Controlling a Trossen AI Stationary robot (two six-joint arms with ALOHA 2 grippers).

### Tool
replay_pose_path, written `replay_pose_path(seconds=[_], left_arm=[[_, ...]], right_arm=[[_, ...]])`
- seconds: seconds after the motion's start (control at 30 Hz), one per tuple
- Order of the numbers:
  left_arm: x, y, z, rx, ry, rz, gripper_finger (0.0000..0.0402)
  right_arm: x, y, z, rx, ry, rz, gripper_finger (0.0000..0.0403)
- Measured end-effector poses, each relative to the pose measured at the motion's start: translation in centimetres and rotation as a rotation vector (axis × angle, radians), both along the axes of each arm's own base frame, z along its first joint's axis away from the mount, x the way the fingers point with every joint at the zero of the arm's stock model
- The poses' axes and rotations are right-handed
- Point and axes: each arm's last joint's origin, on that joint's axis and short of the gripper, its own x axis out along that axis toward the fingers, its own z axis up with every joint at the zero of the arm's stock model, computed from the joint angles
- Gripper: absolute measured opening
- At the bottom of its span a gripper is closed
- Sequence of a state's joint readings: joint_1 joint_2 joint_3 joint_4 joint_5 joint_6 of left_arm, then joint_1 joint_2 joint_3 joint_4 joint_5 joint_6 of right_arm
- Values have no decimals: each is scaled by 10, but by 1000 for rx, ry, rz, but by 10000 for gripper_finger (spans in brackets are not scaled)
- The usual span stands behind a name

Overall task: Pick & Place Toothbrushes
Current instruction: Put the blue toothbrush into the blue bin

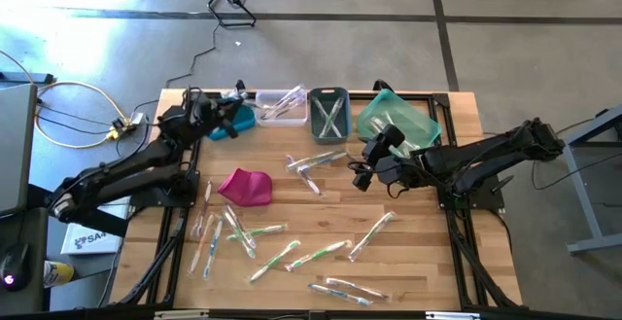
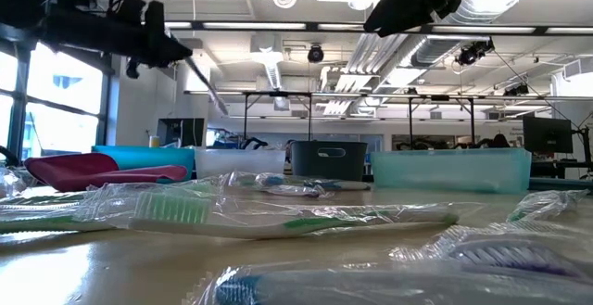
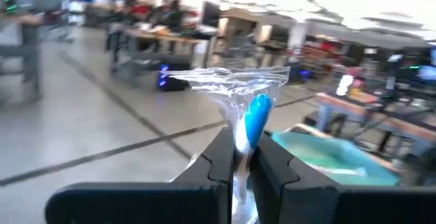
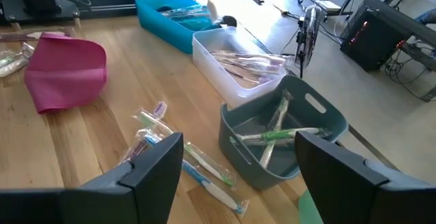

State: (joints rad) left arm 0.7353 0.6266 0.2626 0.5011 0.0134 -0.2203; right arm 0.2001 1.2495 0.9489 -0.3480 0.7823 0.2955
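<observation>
Over the far left of the table [image 1: 428, 262], the left end effector [image 1: 236, 111] hangs above the blue bin [image 1: 233, 123], its fingers [image 3: 221, 159] pressed together on a wrapped, blue-headed toothbrush [image 3: 253, 118]. The right end effector [image 1: 362, 167] hovers mid-table with its fingers spread and nothing between them, just right of a small cluster of wrapped brushes [image 1: 313, 163] and near the grey bin [image 4: 283, 139].

Most of the toothbrushes [image 1: 282, 252] lie scattered across the near half of the table, beside and below the magenta pouch [image 1: 245, 186]; others already sit in the blue, clear [image 1: 282, 105] and grey bins.

These look light and stiff, but the loose clear wrapping is probably slippery and crinkly, so a pinch on film alone could slide. Gripping across the middle of the handle, through the wrap, seems the safest hold.

How much of the held brush hangs below the fingers is hidden. Overlapping brushes at near left are hard to separate, and handle colours inside the clear bin cannot be made out.
</observation>
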Motion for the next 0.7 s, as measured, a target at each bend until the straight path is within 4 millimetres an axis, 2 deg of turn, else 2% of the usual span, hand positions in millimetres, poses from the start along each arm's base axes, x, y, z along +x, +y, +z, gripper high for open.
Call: replay_pose_path(seconds=[0.2,0.53,0.7], left_arm=[[-10,-3,-17,-116,53,147,20],[-25,-12,-9,-72,9,278,20],[-35,-17,-16,-135,55,380,20]], right_arm=[[0,0,0,0,0,0,274],[0,0,0,20,-14,-8,274],[0,0,0,18,-13,-7,274]])
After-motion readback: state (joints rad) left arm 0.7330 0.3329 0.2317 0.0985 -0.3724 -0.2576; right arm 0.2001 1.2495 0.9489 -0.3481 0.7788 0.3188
